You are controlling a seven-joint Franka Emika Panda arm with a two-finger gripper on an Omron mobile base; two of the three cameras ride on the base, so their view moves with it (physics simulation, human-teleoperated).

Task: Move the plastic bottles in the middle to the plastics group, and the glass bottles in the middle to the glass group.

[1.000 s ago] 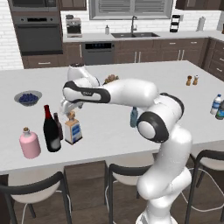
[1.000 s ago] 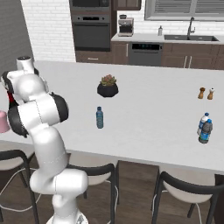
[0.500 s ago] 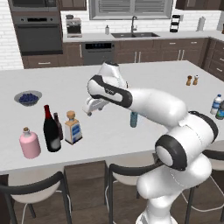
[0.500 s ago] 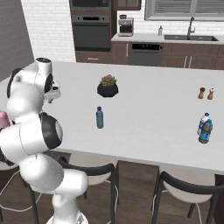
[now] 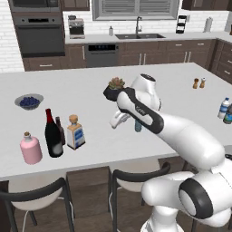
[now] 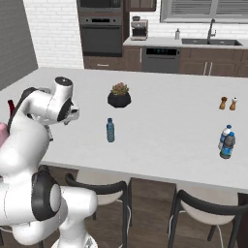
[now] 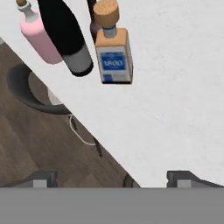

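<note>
The tall dark wine bottle (image 5: 53,136) with its red neck and the square clear bottle (image 5: 75,132) with tan stopper stand at the counter's left, beside the pink flask (image 5: 31,149) and the slim brown beer bottle (image 5: 60,131). In the hand view the square bottle (image 7: 113,54), wine bottle (image 7: 65,35) and pink flask (image 7: 39,37) lie ahead of my gripper (image 7: 113,181), which is open and holds nothing. The gripper (image 5: 115,123) hovers over the counter's middle, right of those bottles. The small teal bottle (image 6: 110,130) stands in the middle, partly behind my arm (image 5: 137,127). The water bottle (image 6: 224,137) and a darker bottle (image 6: 227,146) stand at the far right.
A potted plant (image 6: 119,95) sits behind the teal bottle. A bowl of blueberries (image 5: 29,100) is at the back left, salt and pepper shakers (image 6: 227,103) at the back right. Stools line the counter's front edge (image 7: 70,113), with wood floor below.
My arm has swung right, carrying the open gripper away from the square bottle toward the counter's middle. The bottles at the left have stayed put.
</note>
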